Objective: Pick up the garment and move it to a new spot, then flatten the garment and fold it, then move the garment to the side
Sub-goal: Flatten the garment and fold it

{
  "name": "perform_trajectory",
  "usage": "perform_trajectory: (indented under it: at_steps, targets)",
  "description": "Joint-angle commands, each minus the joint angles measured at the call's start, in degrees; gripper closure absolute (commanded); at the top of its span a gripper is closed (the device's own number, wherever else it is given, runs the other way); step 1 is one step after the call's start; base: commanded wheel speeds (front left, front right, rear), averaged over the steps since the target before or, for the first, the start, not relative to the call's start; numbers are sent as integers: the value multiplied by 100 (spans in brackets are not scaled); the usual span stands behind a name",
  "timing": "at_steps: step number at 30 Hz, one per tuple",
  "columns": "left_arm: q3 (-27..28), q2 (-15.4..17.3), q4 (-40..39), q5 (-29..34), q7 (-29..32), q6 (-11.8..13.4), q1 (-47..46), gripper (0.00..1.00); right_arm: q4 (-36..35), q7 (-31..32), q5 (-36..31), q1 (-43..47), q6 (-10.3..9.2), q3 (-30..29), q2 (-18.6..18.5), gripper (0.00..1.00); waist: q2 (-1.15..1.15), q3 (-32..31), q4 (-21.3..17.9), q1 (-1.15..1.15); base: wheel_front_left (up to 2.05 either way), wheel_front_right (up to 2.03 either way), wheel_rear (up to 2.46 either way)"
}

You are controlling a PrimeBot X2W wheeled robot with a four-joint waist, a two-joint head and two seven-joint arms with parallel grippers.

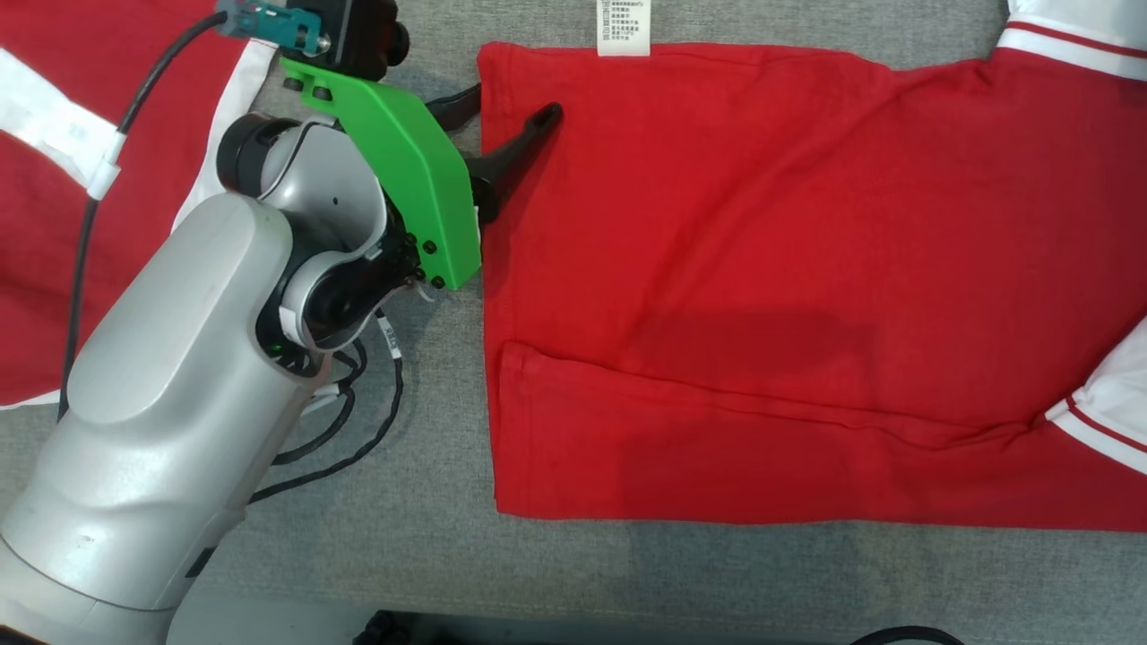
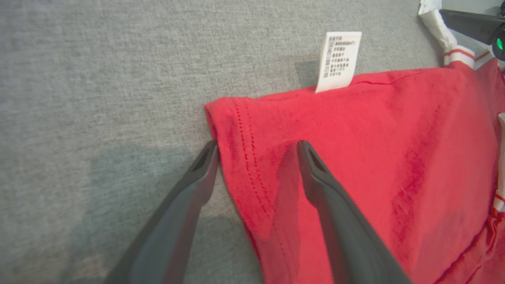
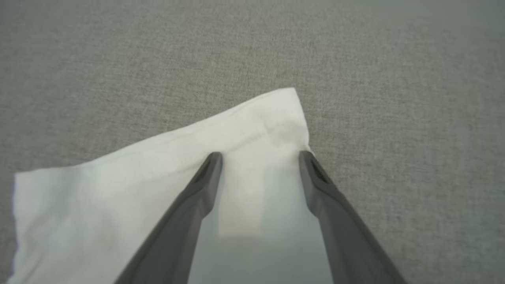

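Left pincer [image 1: 503,107] stands with its jaws wide apart and nothing between them, straddling the hem of the red shirt [image 1: 762,269] close to its far left corner. In the left wrist view one finger rests off the cloth on the grey worktop [image 1: 403,502], just beside the edge, and the other lies over the red fabric inside the stitched hem [image 2: 246,157]. The care label [image 1: 623,27] sticks out from the far edge a little ahead of the fingertips.

I see the shirt lying flat with its long axis running left to right across the head view, hem end toward my left arm and sleeves away to the right. Its near strip looks turned over on itself. The left forearm [image 1: 161,385] comes in from the lower left, bends at the wrist under the green bracket [image 1: 412,179], and sends the fingers up and to the right, low and nearly level with the cloth.

Right pincer [image 3: 260,154] is likewise spread and empty, poised over a corner of the white sleeve [image 3: 158,169].

I judge that the left arm needs only to close where it is to take the hem, while the right must drop onto its corner.
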Motion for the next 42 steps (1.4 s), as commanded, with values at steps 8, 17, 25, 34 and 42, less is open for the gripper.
perform_trajectory:
  at_steps: [8,17,25,34,42]
  targets:
    - [59,-100,331,-74,-343,-281,42,100,562,-519,455,85,-4,156,271,100,0,-57,-98,0,0,0,0]
    - [420,503,-340,65,-922,-231,556,100,16,-1237,1419,173,-4,323,154,100,0,-478,-649,0,0,0,0]
    - [640,964,-1203,258,-1444,83,1389,100,-966,-1868,1980,1017,-4,594,-252,100,0,-899,-971,0,0,0,0]
    - [890,1167,-2180,158,-2272,497,2928,100,-1992,-2761,2257,2759,-4,181,-354,100,0,-1399,-1267,0,0,0,0]
    - [944,1030,-2095,122,-2964,478,3746,100,-2608,-3420,2124,4237,-4,-418,243,100,0,-1648,-1325,0,0,0,0]
